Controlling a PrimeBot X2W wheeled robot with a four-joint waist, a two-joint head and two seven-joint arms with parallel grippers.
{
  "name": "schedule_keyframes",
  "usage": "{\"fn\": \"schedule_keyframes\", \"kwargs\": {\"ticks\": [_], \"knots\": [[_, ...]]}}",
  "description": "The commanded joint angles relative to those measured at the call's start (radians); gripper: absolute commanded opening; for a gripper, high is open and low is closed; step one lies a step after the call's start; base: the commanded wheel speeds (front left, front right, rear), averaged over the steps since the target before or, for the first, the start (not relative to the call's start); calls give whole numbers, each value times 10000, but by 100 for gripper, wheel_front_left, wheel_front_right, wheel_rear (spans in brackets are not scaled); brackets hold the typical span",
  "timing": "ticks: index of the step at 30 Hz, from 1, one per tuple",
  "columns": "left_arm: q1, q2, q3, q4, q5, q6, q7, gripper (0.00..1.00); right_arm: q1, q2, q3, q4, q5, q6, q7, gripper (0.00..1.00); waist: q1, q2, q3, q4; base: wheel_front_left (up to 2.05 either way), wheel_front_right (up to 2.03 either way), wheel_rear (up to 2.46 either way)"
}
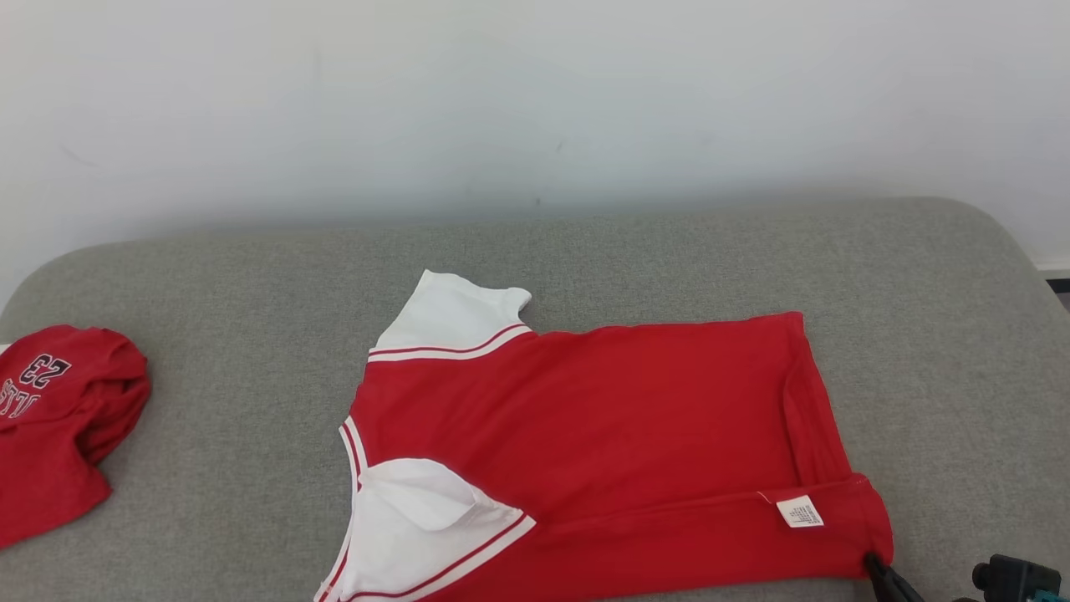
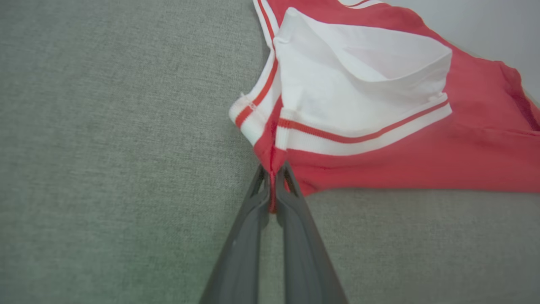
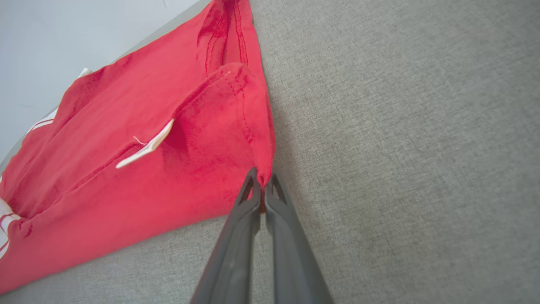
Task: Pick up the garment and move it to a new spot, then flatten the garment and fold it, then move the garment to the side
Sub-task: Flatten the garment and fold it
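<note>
Head view: shirt [image 1: 602,418] is spread near the cushion's [image 1: 251,276] front edge, its front strip lapped over. The right gripper [image 1: 873,563] is at the hem corner.
Left wrist view: left gripper [image 2: 273,190] is clamped on the shoulder seam.
Right wrist view: hem corner is pinched tight.
Judged: both corners are best kept low and taut, then let go.

Near edge of garment [image 1: 602,418] off-frame; label [image 1: 800,511] print illegible.
</note>
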Motion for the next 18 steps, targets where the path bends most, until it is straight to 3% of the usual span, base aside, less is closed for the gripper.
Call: {"fn": "schedule_keyframes", "kwargs": {"ticks": [1,6,7,8,9,10,11,18], "knots": [[318,28,80,-195,76,103,-40,0,329,-99,-85,-188,-33,-24,-55,0,1,0,-53,91,0,0,0],[515,-70,91,-413,134,141,-40,0,758,86,-249,-535,-149,-24,235,0,1,0,-37,121,0,0,0],[511,-76,106,-413,183,190,-41,0,796,137,-309,-556,-161,-24,277,14,1,0,-34,115,0,0,0],[480,-58,127,-400,270,223,-41,0,810,178,-368,-590,-206,-24,290,49,1,0,-29,109,0,0,0],[440,-42,126,-404,384,282,-41,28,820,224,-413,-615,-254,-24,304,100,1,0,-23,99,0,0,0],[405,-45,172,-482,499,281,-43,49,831,273,-451,-669,-312,-24,282,100,1,0,-18,92,0,0,0],[407,-71,249,-563,560,292,-43,100,833,307,-474,-763,-398,-24,182,100,1,0,-15,83,0,0,0],[657,-211,1176,-1657,1461,456,-42,100,794,162,-686,-1454,-1346,-24,-717,100,1,0,-3,66,0,0,0]]}}
